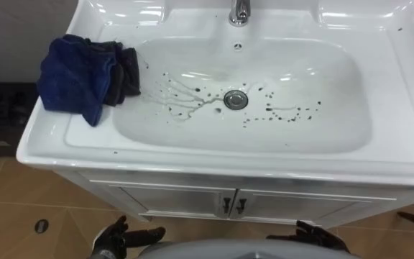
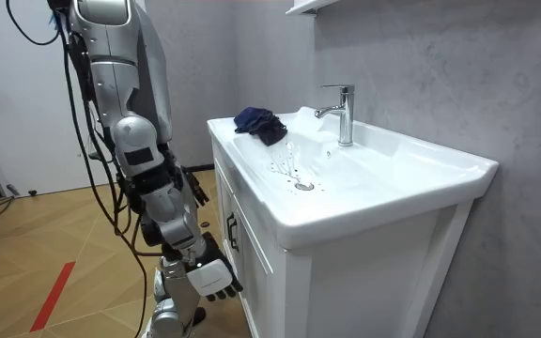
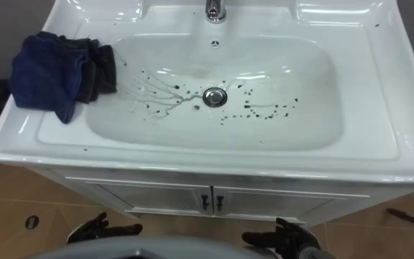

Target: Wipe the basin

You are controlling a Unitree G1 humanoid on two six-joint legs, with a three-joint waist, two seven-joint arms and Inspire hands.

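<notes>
from above, the white basin lies before me, its bowl marked with dark specks and thin streaks to the left and right of the drain. a few more specks dot the near rim and the far right corner. the blue cloth is bunched on the left rim, one darker fold hanging over the bowl's edge, and nothing is touching it. the foot of the tap sits at the far edge, centred.

the room view adds what my eyes leave out. the tap stands upright with its spout reaching over the bowl, against a grey wall. i stand upright at the cabinet front, on the room view's left, both arms low.

my left hand hangs below the near rim, in front of the left cabinet door. its fingers are spread and loose, holding nothing and touching nothing. my right hand hangs the same way below the right door, fingers fanned out and empty. both are well apart from the cloth and over the tan floor.
</notes>
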